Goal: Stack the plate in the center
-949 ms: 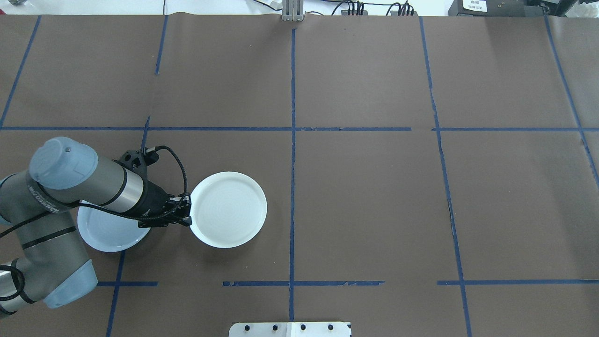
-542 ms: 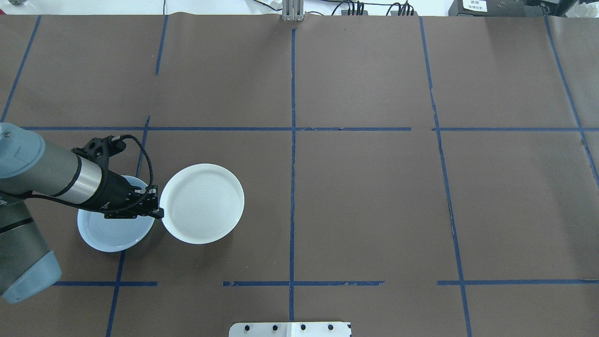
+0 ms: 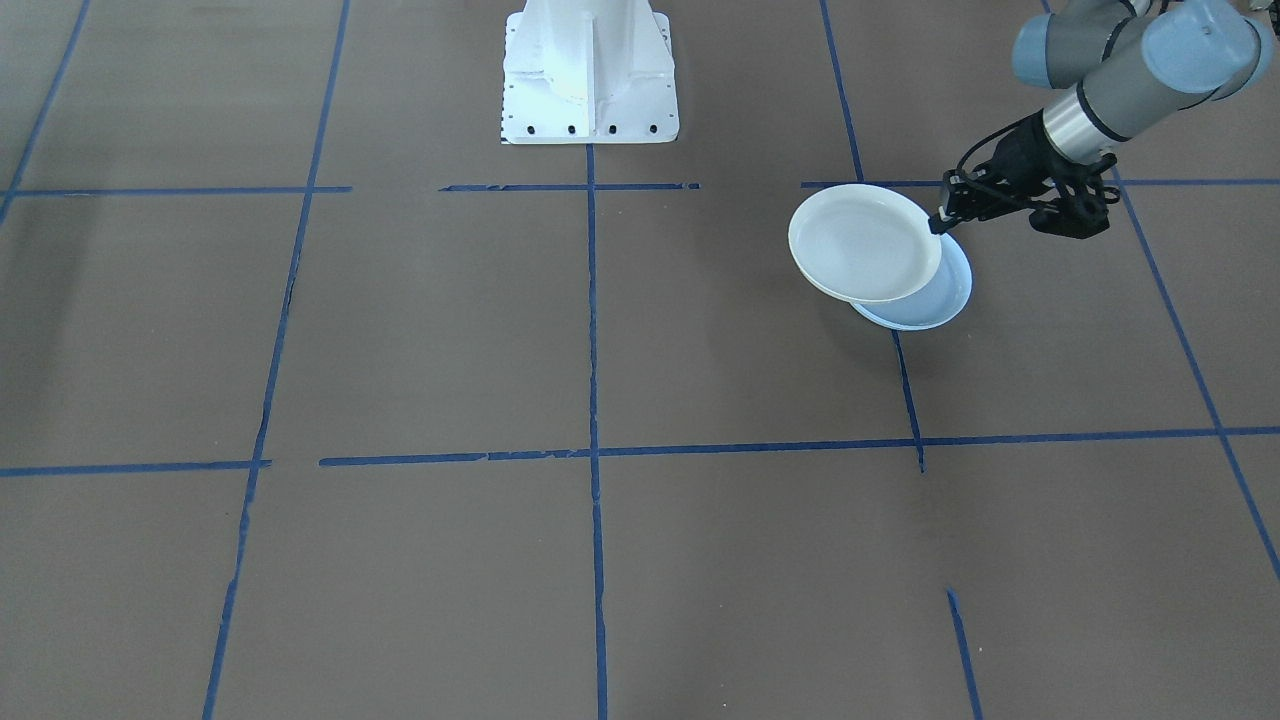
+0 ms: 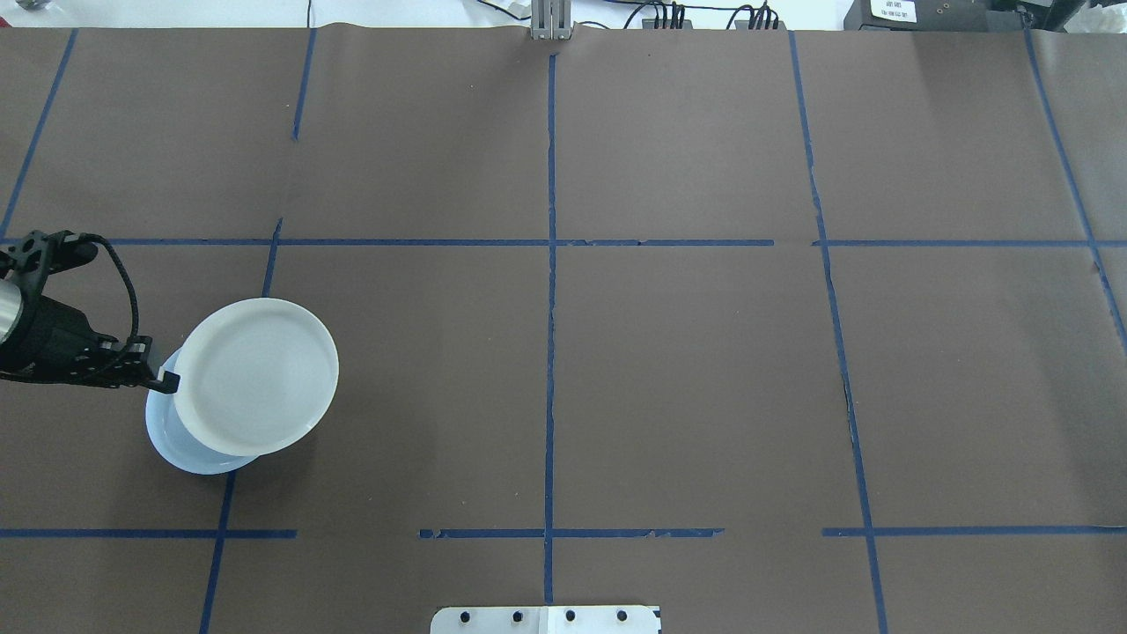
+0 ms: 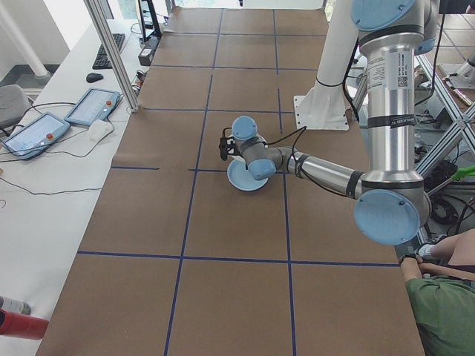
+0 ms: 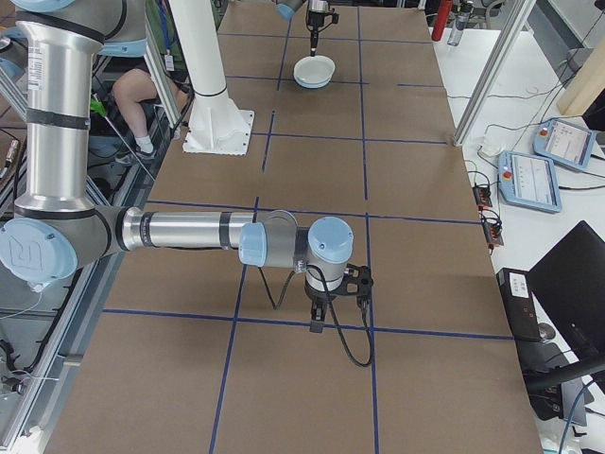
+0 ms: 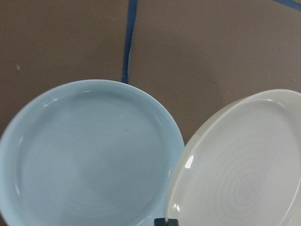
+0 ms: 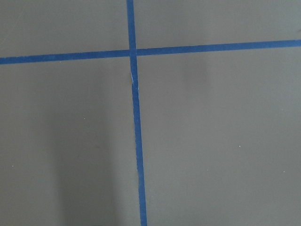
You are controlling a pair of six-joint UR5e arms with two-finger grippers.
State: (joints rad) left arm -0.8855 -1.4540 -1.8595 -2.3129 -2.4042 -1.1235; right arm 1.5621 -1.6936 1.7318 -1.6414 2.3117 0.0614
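My left gripper (image 4: 167, 383) is shut on the left rim of a glossy white plate (image 4: 255, 374) with concentric rings. It holds that plate a little above the table. Under it lies the pale blue plate (image 4: 176, 445), left of the table's center, on the brown table. The white plate (image 3: 865, 243) covers most of the blue one (image 3: 935, 300) but sits offset toward the table's middle. In the left wrist view the blue plate (image 7: 84, 160) fills the left and the white plate (image 7: 244, 174) the right. My right gripper (image 6: 317, 326) hangs over a tape crossing far off; I cannot tell its state.
Blue tape lines (image 4: 550, 264) divide the brown table into squares. The robot's white pedestal (image 3: 590, 70) stands at the table's near edge. Tablets (image 5: 44, 130) lie on a side table, and a seated person (image 5: 445, 304) is beside the left arm's base.
The left arm has drawn back to the left with the white plate, from beside the blue plate to over most of it.
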